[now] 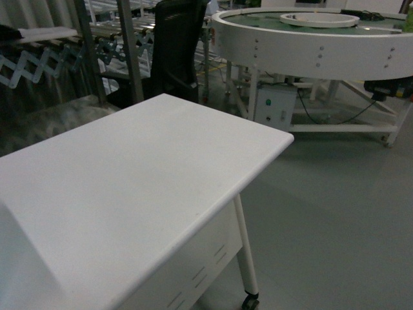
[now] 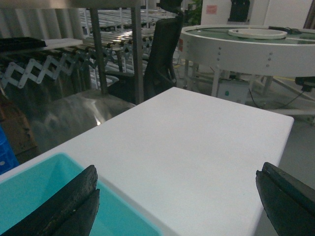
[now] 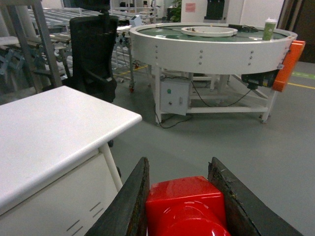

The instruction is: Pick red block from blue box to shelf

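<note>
Right gripper (image 3: 184,196): on my right wrist view the jaws are closed onto the red block (image 3: 186,205), one dark finger (image 3: 130,201) on each side of it.
Red block: held off the floor (image 3: 256,147), just past the edge of the white surface (image 3: 54,123); glossy, rounded stud facing the camera.
Left gripper (image 2: 177,196): jaws spread wide, nothing between them; I see only the two black fingertips (image 2: 74,196) at the frame's bottom corners.
Blue box (image 2: 44,196): turquoise tub on the surface, under the left fingertip; visible part shows no contents.
Shelf (image 2: 118,44): steel posts behind the surface's far edge.
Head view: bare white surface (image 1: 129,181); neither gripper shows.
Background: round white conveyor (image 3: 211,44), black chair (image 3: 93,54).
</note>
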